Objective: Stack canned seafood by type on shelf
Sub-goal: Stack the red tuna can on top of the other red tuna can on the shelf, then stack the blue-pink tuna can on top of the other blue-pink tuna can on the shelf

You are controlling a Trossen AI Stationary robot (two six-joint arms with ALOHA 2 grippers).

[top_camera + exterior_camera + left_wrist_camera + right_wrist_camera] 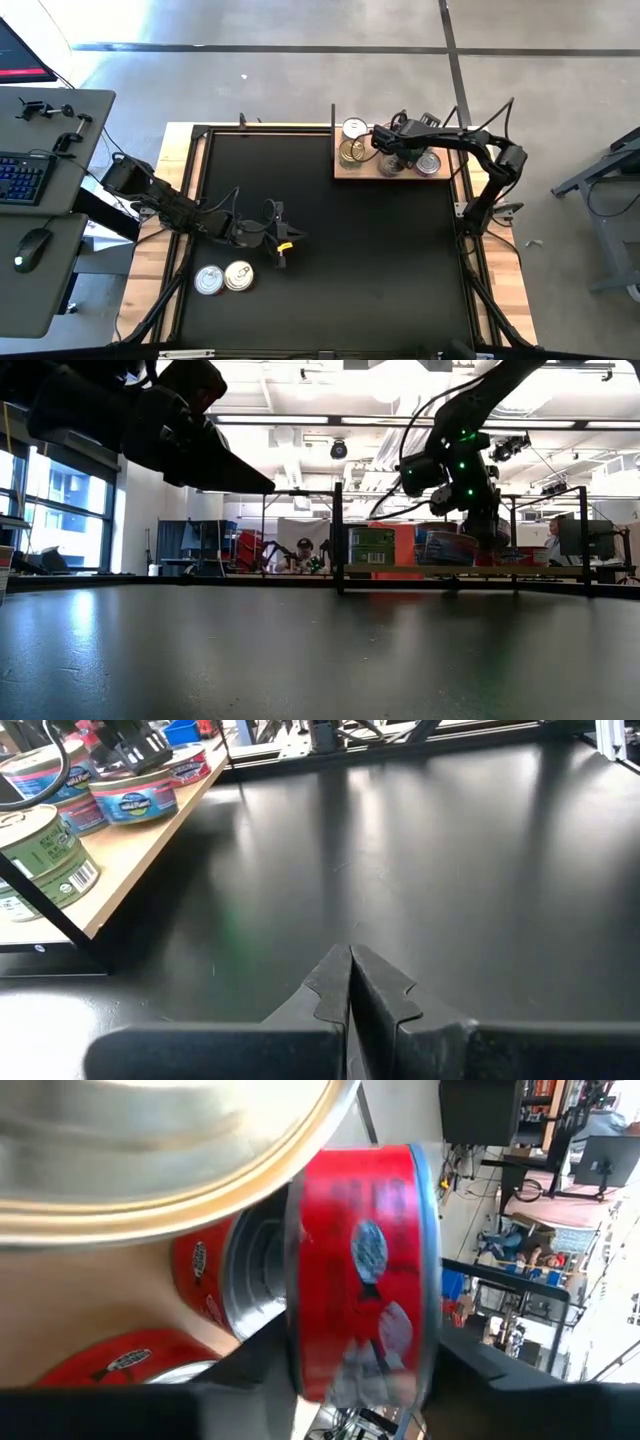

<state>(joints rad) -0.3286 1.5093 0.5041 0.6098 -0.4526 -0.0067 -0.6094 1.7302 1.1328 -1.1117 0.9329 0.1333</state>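
Observation:
The shelf [345, 172] is a light wooden board at the mat's far right, also in the low view [420, 571] and the left wrist view [150, 850]. Several tins stand on it, among them a silver-lidded one [354, 128], a gold-lidded one [350, 151] and another silver one [428, 163]. Two silver-lidded tins [208, 280] [239, 275] sit on the black mat near its near left corner. My right gripper [385, 141] [360, 1352] reaches over the shelf, shut on a red-sided tin [360, 1270]. My left gripper [283, 244] [350, 970] is shut on nothing, just beyond the two tins. My right gripper pinches the red-sided tin between its two fingers [250, 1365], one on each flat face, so the red side wall [365, 1210] faces the wrist camera. The arm comes in roughly level from the table's right. Whether the tin rests on the shelf, I cannot tell.
A gold lid [150, 1150] and two more red tins [200, 1265] [120, 1362] crowd close around the held one. A dark upright post [338, 535] stands at the shelf's left end. A desk with keyboard and mouse [30, 180] lies beyond the table's left edge.

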